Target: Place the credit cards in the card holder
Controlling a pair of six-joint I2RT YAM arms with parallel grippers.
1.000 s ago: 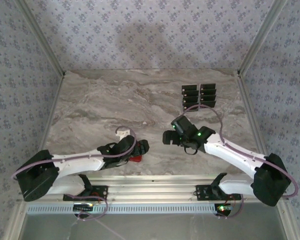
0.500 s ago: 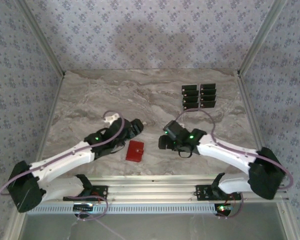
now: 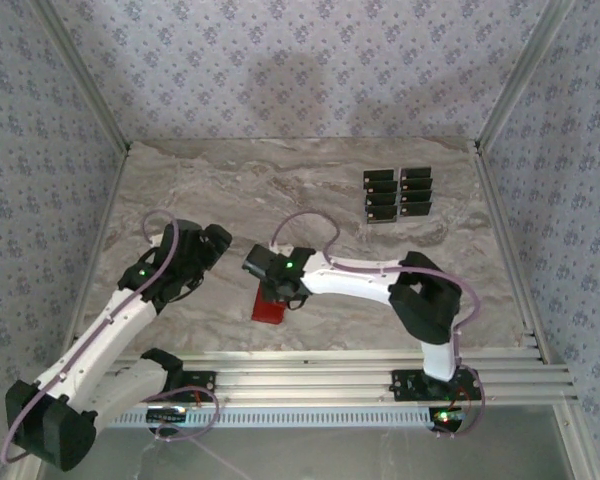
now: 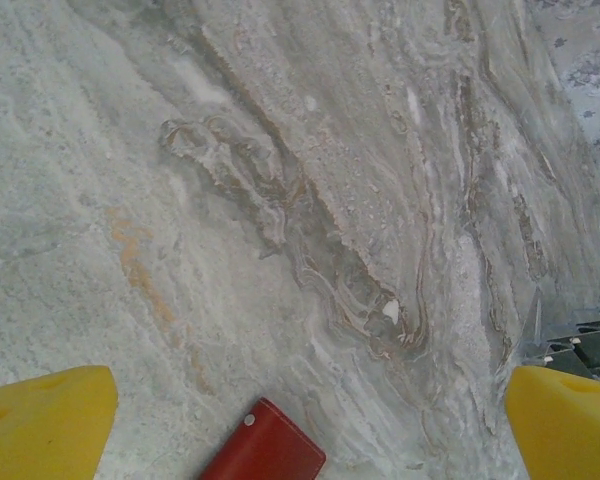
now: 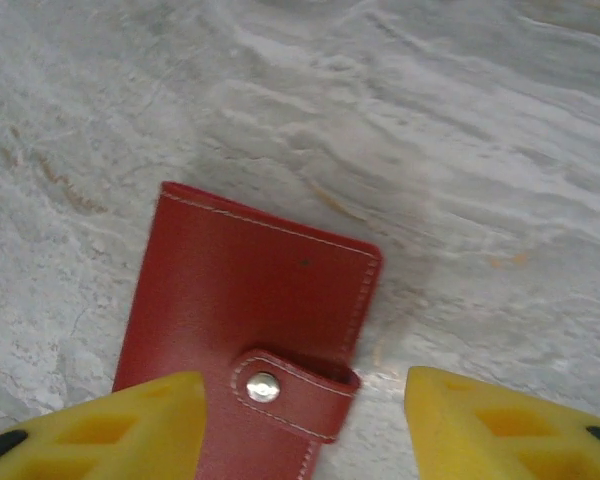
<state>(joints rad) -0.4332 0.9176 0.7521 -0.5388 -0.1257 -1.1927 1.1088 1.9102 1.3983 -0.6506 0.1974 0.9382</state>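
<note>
bench (image 3: 230, 190) is showing a grey-beige marble pattern, veins running diagonally across it. patterned wallpaper panels (image 3: 280, 70) are standing behind the bench and along both its sides. metal frame posts (image 3: 81, 76) are rising from the bench's far corners. ribbed aluminium rail (image 3: 310, 375) is running along the bench's near edge.

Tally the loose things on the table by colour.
Black cards: 8
Red wallet: 1
Total: 9
</note>
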